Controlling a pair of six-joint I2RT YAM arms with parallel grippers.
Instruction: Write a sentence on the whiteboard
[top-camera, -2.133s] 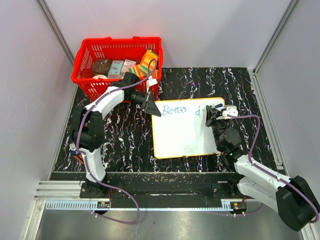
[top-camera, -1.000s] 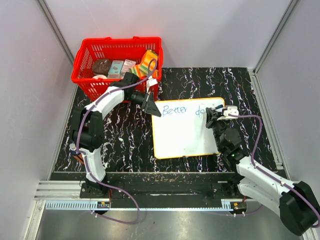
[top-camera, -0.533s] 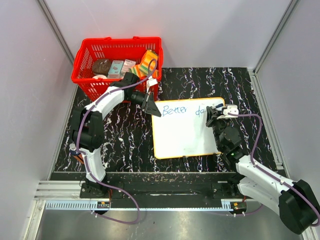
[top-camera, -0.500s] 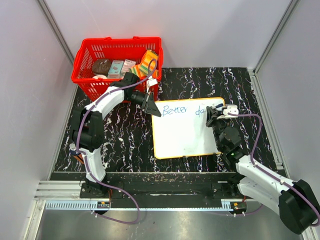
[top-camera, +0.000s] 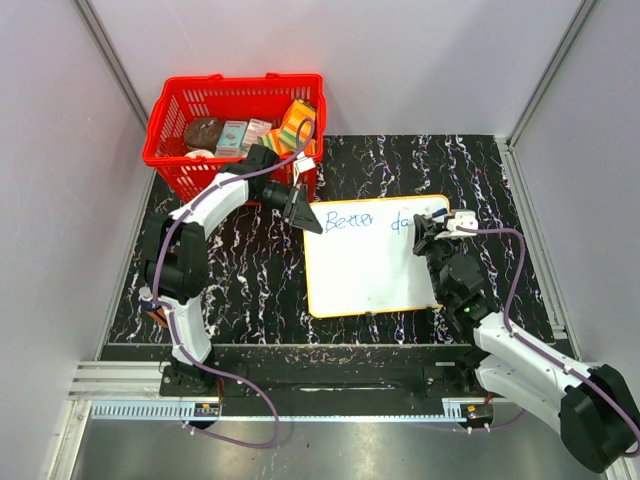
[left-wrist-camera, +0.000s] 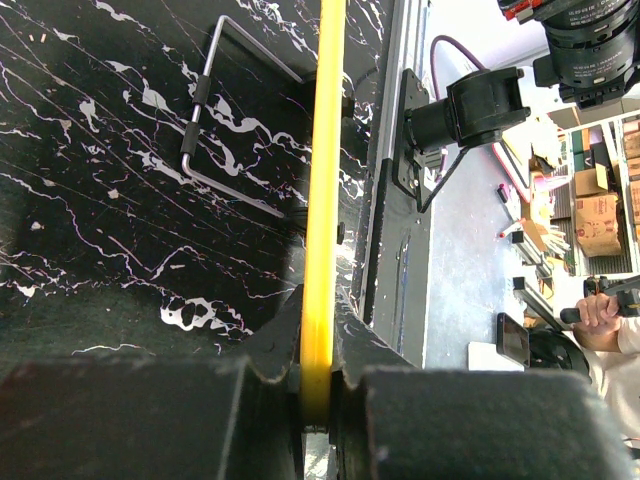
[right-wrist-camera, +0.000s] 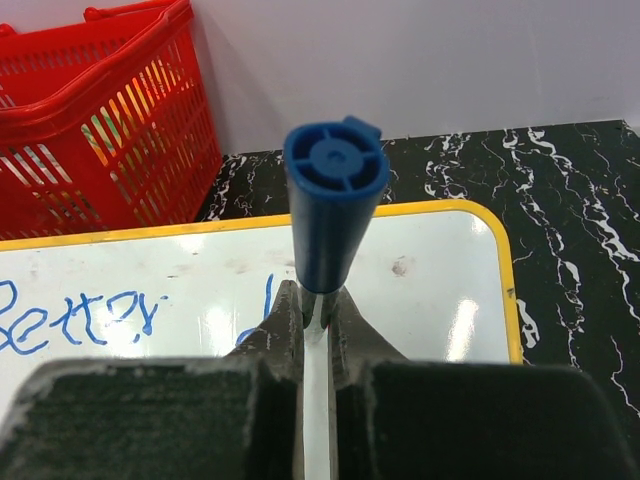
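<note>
The whiteboard (top-camera: 365, 270) is held up tilted over the black marbled mat, white with a yellow rim (left-wrist-camera: 322, 200). The sentence (top-camera: 350, 220) reads "Better da" in blue along the board's top; "Better" (right-wrist-camera: 75, 318) and a blue stroke show in the right wrist view. My left gripper (top-camera: 303, 217) is shut on the whiteboard's top-left rim, the yellow edge pinched between its jaws (left-wrist-camera: 316, 385). My right gripper (top-camera: 428, 238) is shut on a marker with a blue cap end (right-wrist-camera: 335, 200), held over the board's top-right part. The marker's tip is hidden.
A red basket (top-camera: 170, 140) with packets and boxes stands at the back left, just behind my left arm. The mat's right strip (top-camera: 500, 200) lies beside the board. A metal rail (top-camera: 320, 400) runs along the near edge.
The second word grew from "d" to "da". My right gripper shifted slightly right with the marker. The left gripper kept its hold.
</note>
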